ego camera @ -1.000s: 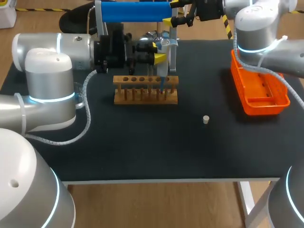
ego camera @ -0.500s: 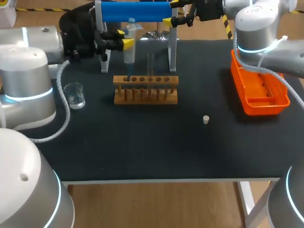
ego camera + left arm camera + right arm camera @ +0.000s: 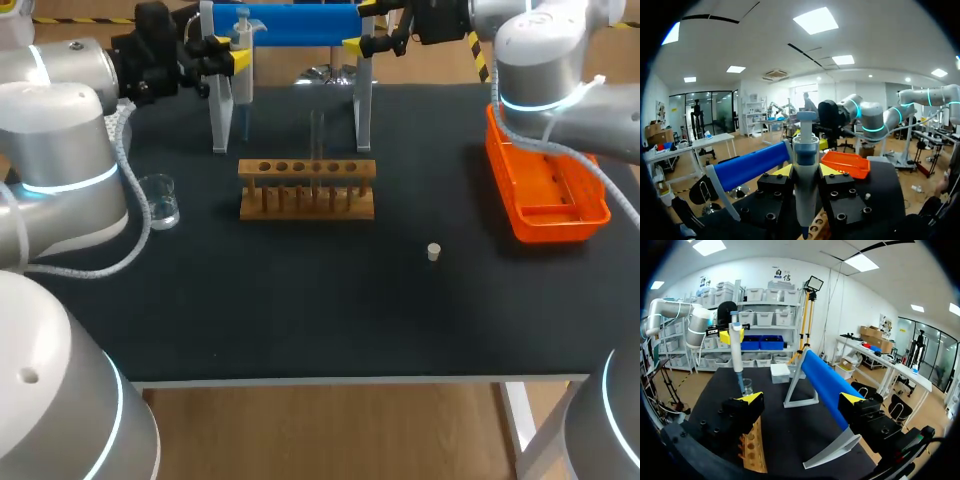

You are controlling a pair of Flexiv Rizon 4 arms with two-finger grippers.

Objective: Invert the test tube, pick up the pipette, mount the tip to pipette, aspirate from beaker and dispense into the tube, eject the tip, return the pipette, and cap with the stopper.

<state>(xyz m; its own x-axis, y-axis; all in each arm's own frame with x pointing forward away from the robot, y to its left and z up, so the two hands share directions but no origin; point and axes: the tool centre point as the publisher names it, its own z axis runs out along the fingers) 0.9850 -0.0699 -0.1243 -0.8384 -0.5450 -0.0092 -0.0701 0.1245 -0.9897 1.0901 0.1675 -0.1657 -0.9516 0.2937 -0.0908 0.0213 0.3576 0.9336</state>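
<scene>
head view: left gripper [image 3: 232,56] grips the pipette [image 3: 241,70] upright beside the blue stand [image 3: 290,25].
its tip points down; the beaker [image 3: 160,200] sits lower, to the left and nearer the table's front. right gripper [image 3: 360,30] gapes wide, well apart.

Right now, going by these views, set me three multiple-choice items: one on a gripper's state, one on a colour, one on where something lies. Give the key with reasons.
1. The left gripper is: A open and empty; B shut on the pipette; C out of sight.
2. The tray is: A blue; B white; C orange.
3. The stopper lies: A on the mat, outside the tray; B in the tray; C in the left gripper.
Key: 1 B, its yellow tips clamp the pipette from both sides. 2 C, its walls show orange. 3 A, it stands alone on the dark mat.
</scene>
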